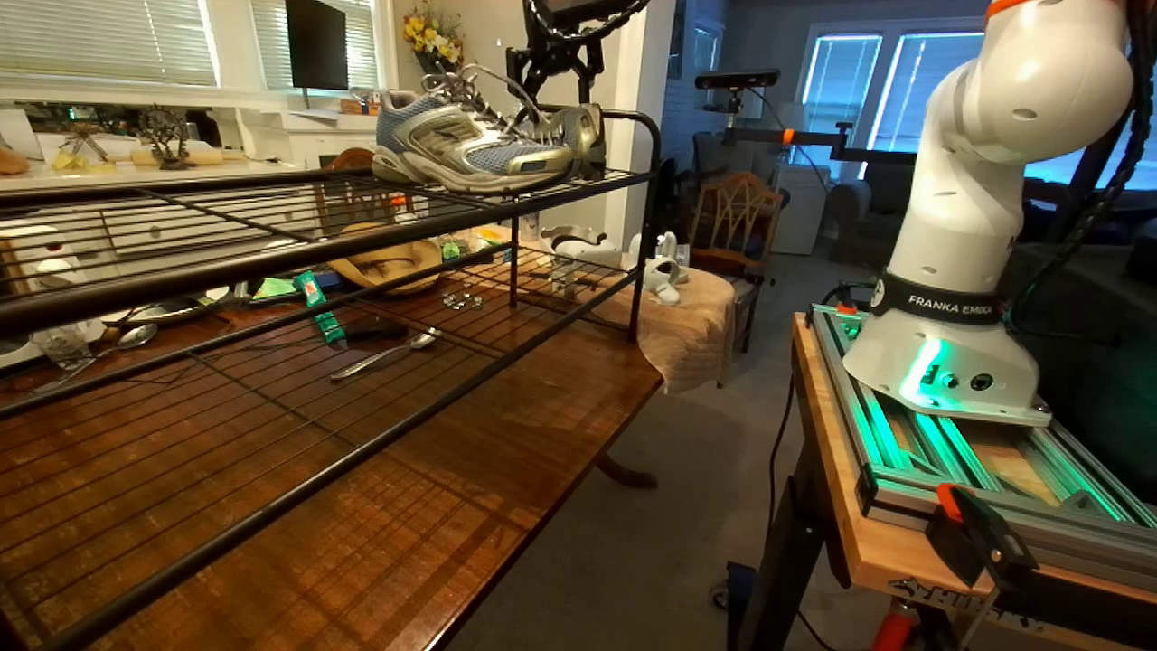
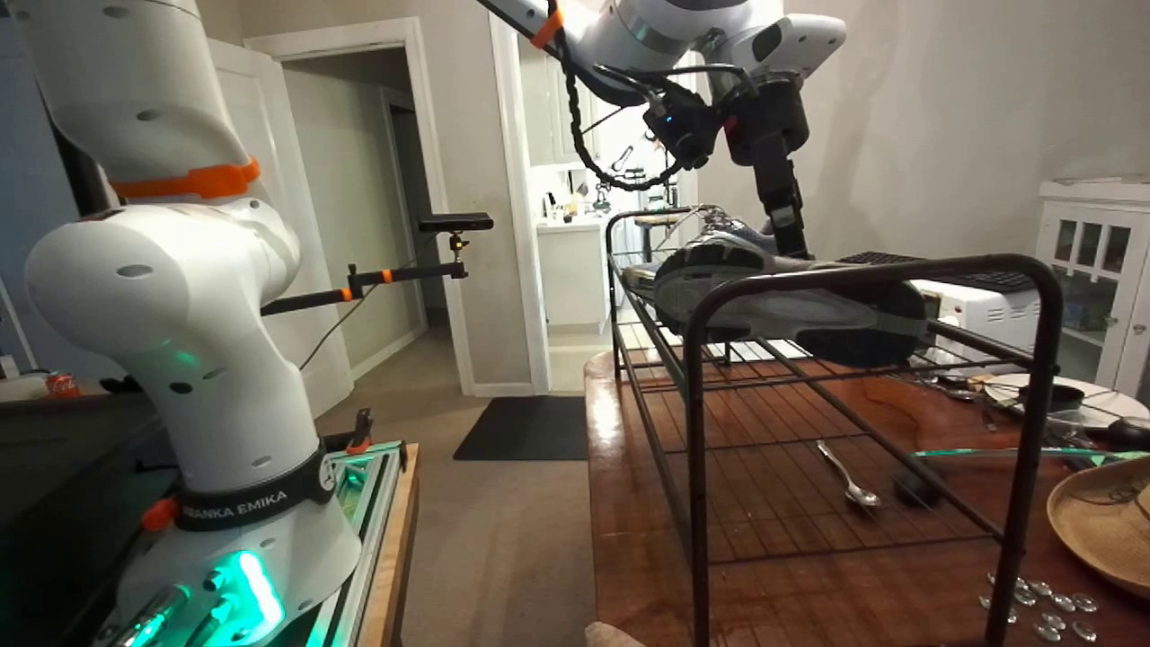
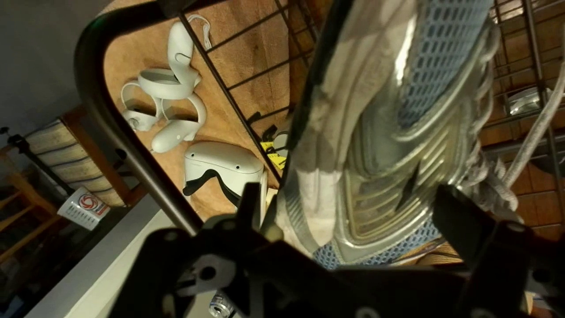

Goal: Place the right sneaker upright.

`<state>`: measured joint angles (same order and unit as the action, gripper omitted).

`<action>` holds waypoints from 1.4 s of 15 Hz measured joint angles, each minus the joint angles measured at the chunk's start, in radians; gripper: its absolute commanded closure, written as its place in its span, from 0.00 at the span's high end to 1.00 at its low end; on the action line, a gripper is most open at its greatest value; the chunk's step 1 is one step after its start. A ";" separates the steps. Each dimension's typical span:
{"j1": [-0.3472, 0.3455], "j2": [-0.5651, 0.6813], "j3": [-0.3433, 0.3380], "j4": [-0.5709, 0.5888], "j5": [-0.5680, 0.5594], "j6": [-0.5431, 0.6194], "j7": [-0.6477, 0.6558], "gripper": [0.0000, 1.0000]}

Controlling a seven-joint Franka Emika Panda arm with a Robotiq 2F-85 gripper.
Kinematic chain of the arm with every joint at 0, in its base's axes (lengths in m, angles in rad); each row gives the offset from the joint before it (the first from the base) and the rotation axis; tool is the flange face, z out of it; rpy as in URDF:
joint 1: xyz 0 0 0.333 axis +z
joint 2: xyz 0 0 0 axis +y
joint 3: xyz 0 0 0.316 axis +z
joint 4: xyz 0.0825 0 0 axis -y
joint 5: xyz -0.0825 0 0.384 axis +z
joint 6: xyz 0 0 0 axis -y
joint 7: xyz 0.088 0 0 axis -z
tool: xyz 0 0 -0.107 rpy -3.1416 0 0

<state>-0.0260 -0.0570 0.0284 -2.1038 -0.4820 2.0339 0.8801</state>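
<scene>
1. Leftmost in an exterior view, we see the twin sneaker (image 1: 461, 149) standing upright on a black metal wire rack (image 1: 271, 258).
2. Just right of it, at the rack's end, we find the right sneaker (image 1: 589, 136) lying on its side, its sole (image 2: 773, 310) facing outward.
3. In the wrist view, one finger (image 3: 250, 207) sits past the shoe's left edge; we judge the pale midsole (image 3: 315, 198) there firm enough to press against.
4. Next, the shoe lies unclasped: the gripper (image 3: 348, 192) has its jaws spread wide around it, though we cannot tell whether either side touches. We expect it light, its mesh upper (image 3: 446, 53) soft, its glossy overlays (image 3: 379, 212) a little slippery.
5. Farther right, the other finger stands by the laces (image 3: 483, 176); we would squeeze between midsole and lacing, clear of the loose lace (image 3: 534, 134).
</scene>
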 measured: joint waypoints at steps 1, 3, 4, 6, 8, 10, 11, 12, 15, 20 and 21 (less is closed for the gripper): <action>0.000 -0.001 0.000 -0.004 0.002 0.000 0.001 1.00; 0.001 -0.001 0.000 -0.012 0.003 0.001 0.001 1.00; 0.001 -0.001 0.000 -0.015 0.003 0.003 0.002 1.00; 0.003 -0.001 0.001 -0.018 0.003 0.006 0.002 0.88; 0.007 -0.001 0.003 -0.020 0.003 0.006 0.001 0.66; 0.013 -0.001 0.006 -0.020 0.003 0.006 0.000 0.50; 0.015 -0.002 0.007 -0.018 0.003 0.004 -0.007 0.45; 0.015 -0.004 0.007 -0.017 0.003 0.000 -0.020 0.43; 0.015 -0.009 0.007 -0.016 0.003 -0.008 -0.050 0.32; 0.015 -0.021 0.008 -0.020 0.003 -0.009 -0.057 0.25; 0.015 -0.026 0.008 -0.026 0.008 0.005 -0.057 0.24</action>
<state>-0.0113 -0.0833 0.0362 -2.1298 -0.4740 2.0391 0.8230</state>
